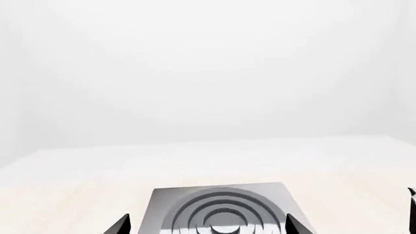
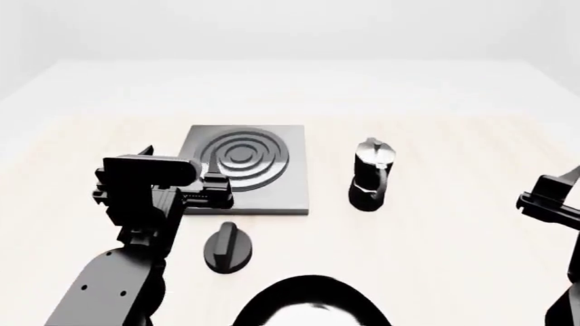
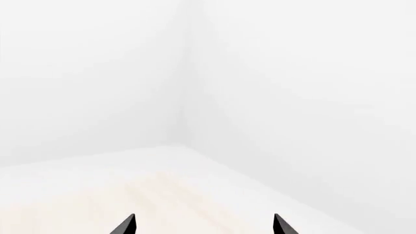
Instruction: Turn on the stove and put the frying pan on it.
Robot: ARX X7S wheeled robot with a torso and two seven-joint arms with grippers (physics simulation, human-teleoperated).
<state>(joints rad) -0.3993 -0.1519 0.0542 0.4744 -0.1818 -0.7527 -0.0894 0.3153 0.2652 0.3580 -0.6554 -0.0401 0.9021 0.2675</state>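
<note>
Just one stove [image 2: 249,170], one knob [image 2: 227,247], one moka pot [image 2: 373,174], one frying pan [image 2: 308,302].

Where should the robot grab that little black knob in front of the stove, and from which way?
Best guess: pinch the raised ridge across the top of the knob, coming straight down from above. The knob lies flat on the table, so only that ridge sticks up for the fingers. The left tool is open and hovers close by, at the stove plate's near edge.

The surface [image 2: 435,102] carries one stove [image 2: 244,166], one knob [image 2: 227,248], one moka pot [image 2: 371,175] and one frying pan [image 2: 308,305]; two grippers show.
</note>
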